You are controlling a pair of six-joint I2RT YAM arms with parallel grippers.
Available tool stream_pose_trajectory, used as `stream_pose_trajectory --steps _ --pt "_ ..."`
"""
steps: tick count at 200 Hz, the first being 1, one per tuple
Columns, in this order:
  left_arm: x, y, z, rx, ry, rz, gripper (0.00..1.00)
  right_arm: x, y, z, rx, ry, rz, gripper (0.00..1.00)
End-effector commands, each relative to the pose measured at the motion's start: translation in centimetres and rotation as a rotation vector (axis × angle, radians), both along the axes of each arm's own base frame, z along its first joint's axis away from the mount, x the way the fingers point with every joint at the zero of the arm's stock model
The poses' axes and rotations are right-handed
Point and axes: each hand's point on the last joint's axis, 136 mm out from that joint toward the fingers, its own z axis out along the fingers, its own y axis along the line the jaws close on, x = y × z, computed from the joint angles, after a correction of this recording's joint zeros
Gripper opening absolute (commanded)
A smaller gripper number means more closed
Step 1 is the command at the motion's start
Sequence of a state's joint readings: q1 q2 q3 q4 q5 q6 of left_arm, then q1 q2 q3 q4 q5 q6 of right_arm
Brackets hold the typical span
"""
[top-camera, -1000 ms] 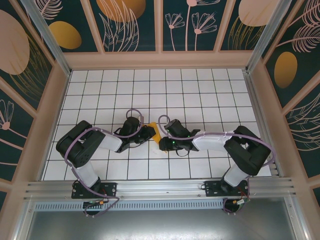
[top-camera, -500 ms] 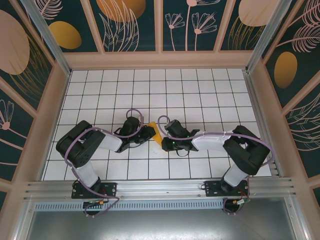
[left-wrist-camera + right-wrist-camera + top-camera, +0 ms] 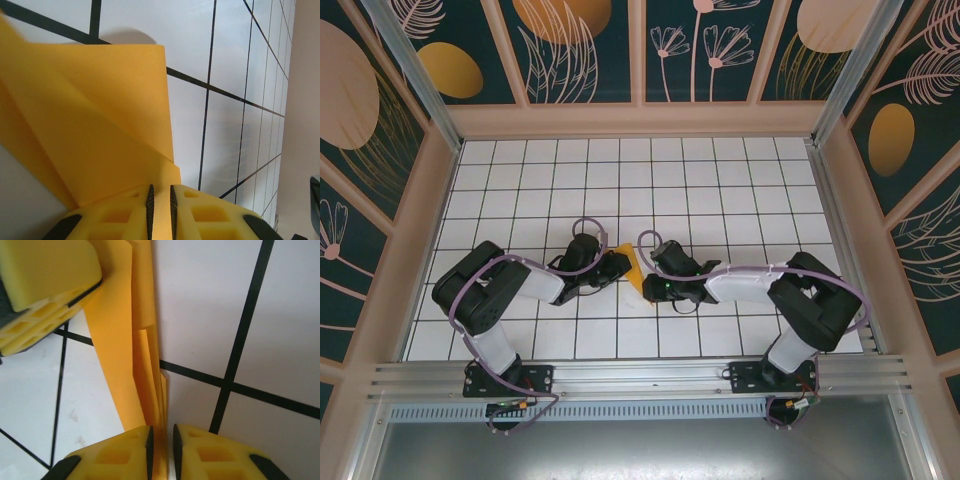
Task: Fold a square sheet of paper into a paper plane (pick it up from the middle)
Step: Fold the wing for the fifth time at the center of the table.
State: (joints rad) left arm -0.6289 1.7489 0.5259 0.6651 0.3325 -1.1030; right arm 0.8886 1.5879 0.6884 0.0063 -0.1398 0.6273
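While the jaws of the left gripper [image 3: 160, 202] and of the right gripper [image 3: 161, 445] are both part open at the folded orange-yellow paper [image 3: 633, 268], it lies on the middle of the tiled worktop [image 3: 720, 190]. If the two arms grip it and pull apart or twist unevenly, I think the thin sheet can tear. The stacked folds can also slip open and spoil the crease.

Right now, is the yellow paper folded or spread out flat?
Folded. The paper shows several stacked layers with creases between them, and the left gripper and right gripper are each part open at it.
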Motion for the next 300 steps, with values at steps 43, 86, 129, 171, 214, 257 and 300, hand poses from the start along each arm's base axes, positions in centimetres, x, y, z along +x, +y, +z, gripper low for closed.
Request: stream_pose_trajectory --steps 43,86,129,171,214,257,300 --pt "-0.9 1.8 -3.3 0.134 0.07 0.02 0.2 0.0 1.9 5.6 0.227 -0.011 0.099 0.2" --pt "-0.7 1.7 -3.4 0.153 0.074 0.01 0.19 -2.5 4.6 4.4 0.26 0.068 0.227 0.08" --pt "-0.7 1.9 -3.5 0.163 0.073 0.012 0.19 -1.9 2.8 0.7 0.144 0.104 0.17 0.07" --pt "-0.8 2.0 -3.8 0.172 0.078 0.015 0.19 -2.3 1.6 -0.1 0.184 0.132 0.13 0.08" --pt "-0.8 2.0 -4.0 0.176 0.082 0.013 0.19 -2.6 0.6 -0.9 0.208 0.162 0.094 0.09" --pt "-0.9 2.2 -4.1 0.182 0.083 0.016 0.19 -3.0 -0.2 -1.3 0.255 0.192 0.058 0.09" --pt "-0.8 2.2 -4.1 0.182 0.084 0.02 0.19 -3.4 -1.0 -0.5 0.293 0.186 0.031 0.11"
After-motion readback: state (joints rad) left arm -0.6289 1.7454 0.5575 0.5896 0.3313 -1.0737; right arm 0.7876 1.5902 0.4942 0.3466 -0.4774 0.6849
